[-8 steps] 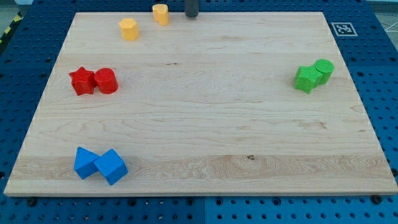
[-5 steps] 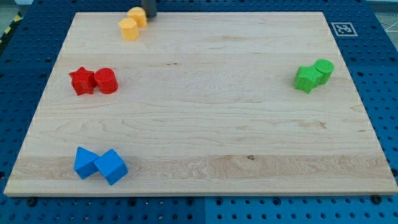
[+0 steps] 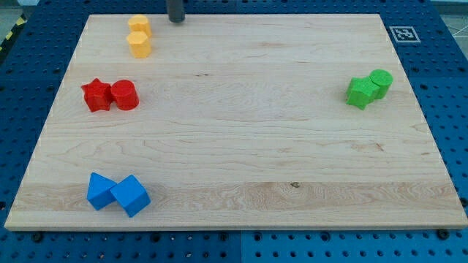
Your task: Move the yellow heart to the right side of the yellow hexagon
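While my tip (image 3: 175,20) stands at the top edge of the board (image 3: 241,124), it touches no block and sits just to the view's right of the two yellow blocks; being a bare rod, it has no jaws to open or close. Those two yellow blocks are pressed together near the top left corner, one (image 3: 138,24) directly above the other (image 3: 140,44) in the view, and I cannot tell from here which is the heart and which the hexagon. Below them, on the left side, a red star (image 3: 96,96) touches a red cylinder (image 3: 125,95) on its right. Near the bottom left corner, a blue triangle (image 3: 99,191) and a blue cube (image 3: 131,195) lie touching. At the right edge, well apart from all the rest, a green star (image 3: 359,93) leans against a green cylinder (image 3: 380,82). Beyond the top right corner, a black-and-white marker (image 3: 403,33) sits on the blue pegboard table (image 3: 450,88).
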